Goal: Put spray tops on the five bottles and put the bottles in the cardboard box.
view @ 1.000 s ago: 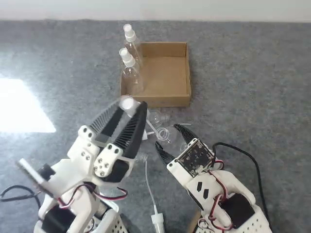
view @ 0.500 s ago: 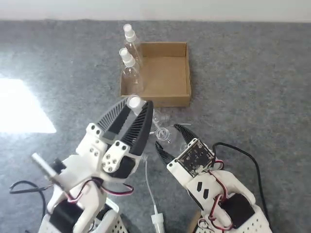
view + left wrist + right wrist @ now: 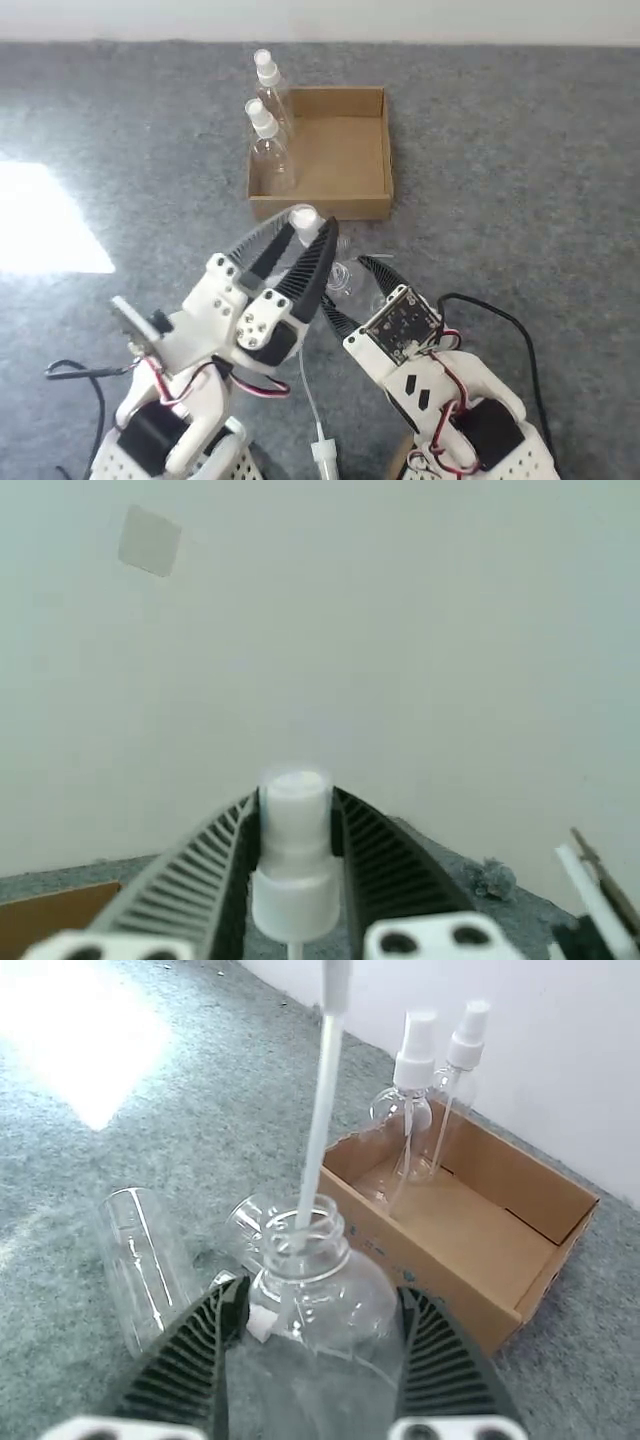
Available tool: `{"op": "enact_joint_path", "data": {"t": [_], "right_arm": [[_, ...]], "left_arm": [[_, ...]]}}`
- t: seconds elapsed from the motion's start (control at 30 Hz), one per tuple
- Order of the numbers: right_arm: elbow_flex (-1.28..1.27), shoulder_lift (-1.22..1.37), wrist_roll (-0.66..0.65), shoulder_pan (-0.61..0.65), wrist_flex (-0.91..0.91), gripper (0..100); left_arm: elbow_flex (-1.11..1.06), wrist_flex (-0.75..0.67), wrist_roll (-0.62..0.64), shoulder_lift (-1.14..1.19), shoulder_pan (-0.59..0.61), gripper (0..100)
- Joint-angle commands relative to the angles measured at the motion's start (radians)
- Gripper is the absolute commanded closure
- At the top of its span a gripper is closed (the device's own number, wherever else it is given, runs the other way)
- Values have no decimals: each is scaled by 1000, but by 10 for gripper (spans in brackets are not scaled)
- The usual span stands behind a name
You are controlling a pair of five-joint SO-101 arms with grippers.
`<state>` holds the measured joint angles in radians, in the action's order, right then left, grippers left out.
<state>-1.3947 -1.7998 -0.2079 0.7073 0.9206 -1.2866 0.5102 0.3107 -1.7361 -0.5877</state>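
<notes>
The cardboard box (image 3: 340, 150) is a shallow open tray. Two clear capped bottles (image 3: 272, 160), each with a white sprayer fitted, stand upright inside it along one side wall, one behind the other. Just in front of the box, a third bottle (image 3: 315, 1310) stands upright with its neck open, clasped by the right gripper (image 3: 320, 1295); the white spray top (image 3: 295, 850) pinched in the left gripper (image 3: 295, 798) hangs above it, and its thin dip tube (image 3: 315, 1130) reaches down into that neck. Two uncapped bottles (image 3: 145, 1255) lie on their sides beside the third bottle, near the box's front wall, and a loose spray top (image 3: 322, 452) lies farther from the box, its tube pointing toward it.
</notes>
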Motion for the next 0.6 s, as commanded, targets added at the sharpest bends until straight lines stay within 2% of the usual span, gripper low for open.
{"op": "enact_joint_path", "data": {"t": [0.0,0.2,0.57], "right_arm": [[91,-16,12,-15,-25,946],[101,-16,107,-16,-45,943],[147,-16,114,-18,-47,943]], "left_arm": [[7,-21,-8,-12,-14,989],[10,12,-8,-14,-15,989],[2,43,-8,-12,-20,989]]}}
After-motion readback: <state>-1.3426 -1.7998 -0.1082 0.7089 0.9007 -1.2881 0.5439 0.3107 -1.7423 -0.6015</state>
